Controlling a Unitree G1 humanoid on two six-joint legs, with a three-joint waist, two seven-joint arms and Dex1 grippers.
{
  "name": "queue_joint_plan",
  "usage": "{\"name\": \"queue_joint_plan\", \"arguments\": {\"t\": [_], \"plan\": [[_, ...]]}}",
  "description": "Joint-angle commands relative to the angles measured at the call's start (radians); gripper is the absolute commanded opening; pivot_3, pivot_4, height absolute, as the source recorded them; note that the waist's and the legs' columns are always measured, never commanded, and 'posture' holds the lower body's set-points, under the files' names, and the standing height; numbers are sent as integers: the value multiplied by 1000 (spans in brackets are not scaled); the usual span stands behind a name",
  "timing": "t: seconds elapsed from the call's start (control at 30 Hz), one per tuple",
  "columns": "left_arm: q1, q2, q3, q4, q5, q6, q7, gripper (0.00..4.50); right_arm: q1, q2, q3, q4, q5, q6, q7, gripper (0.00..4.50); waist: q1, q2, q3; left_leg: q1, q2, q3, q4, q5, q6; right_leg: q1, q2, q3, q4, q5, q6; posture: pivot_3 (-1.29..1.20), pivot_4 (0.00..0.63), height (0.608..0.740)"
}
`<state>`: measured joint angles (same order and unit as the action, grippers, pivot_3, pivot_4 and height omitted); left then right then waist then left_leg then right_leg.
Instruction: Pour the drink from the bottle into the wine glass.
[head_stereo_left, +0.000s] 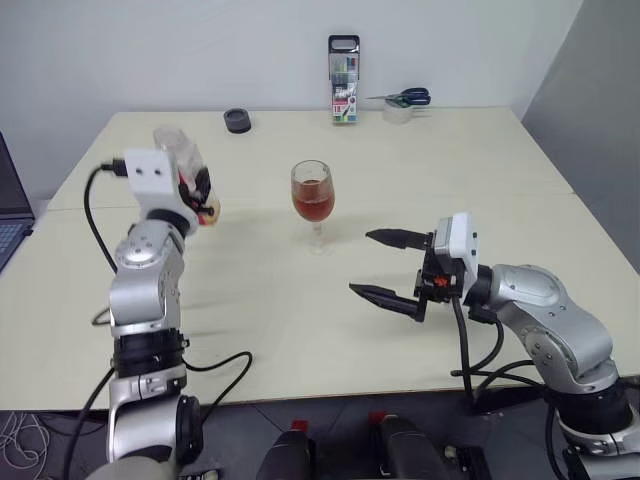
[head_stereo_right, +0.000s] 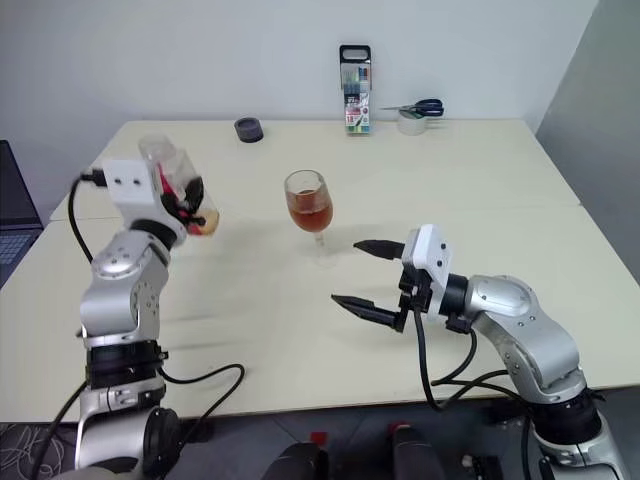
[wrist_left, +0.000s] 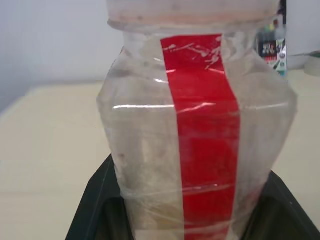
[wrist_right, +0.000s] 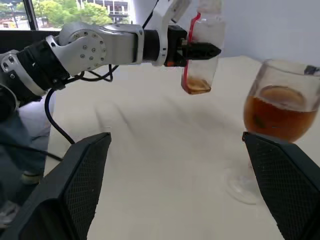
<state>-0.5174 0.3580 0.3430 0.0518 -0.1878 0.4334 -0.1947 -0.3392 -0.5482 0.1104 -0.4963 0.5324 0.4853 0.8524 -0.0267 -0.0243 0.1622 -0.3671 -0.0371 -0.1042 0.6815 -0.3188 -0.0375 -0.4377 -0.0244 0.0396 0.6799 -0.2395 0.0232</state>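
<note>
Pale bench (head_stereo_left: 420, 170) carries our clear stemmed wine glass (head_stereo_left: 313, 203), half-filled at centre; at nine o'clock, left jaws clamp the nearly empty red-striped plastic bottle (wrist_right: 201, 47). Right jaws gape; a swing risks toppling the glass.

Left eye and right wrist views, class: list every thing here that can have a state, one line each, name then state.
bottle: upright, held off the table, nearly empty, a little drink left at its bottom.
wine glass: standing on the table, about half full of reddish-brown drink.
left claw: shut on the bottle.
right claw: open, empty, beside the wine glass.
marker case: upright at the table's far edge.
</note>
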Motion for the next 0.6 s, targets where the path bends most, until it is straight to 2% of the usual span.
{"name": "queue_joint_plan", "arguments": {"t": [0.03,0.23,0.47,0.6], "plan": [[49,-17,44,-25,-76,-64,-44,1890,14,7,0,-40,4,-46,15,4500,0,0,0,0,0,0,0,0,0,0,0,0,0,0,0,0,150,740],[81,-7,34,69,-89,-158,-87,1890,10,33,2,-21,-12,-58,-7,4500,1,0,0,1,0,0,0,0,0,1,0,0,0,0,0,0,150,740],[56,25,-2,280,-33,-306,-103,1890,-9,66,0,-6,-24,-48,-53,4500,1,0,-1,3,0,0,0,0,0,2,0,0,0,0,0,0,150,740],[40,28,-15,339,-31,-349,-110,1890,-11,73,2,-10,-24,-38,-69,4500,1,0,-1,3,0,0,-1,0,0,3,0,0,0,0,0,0,150,740]]}}
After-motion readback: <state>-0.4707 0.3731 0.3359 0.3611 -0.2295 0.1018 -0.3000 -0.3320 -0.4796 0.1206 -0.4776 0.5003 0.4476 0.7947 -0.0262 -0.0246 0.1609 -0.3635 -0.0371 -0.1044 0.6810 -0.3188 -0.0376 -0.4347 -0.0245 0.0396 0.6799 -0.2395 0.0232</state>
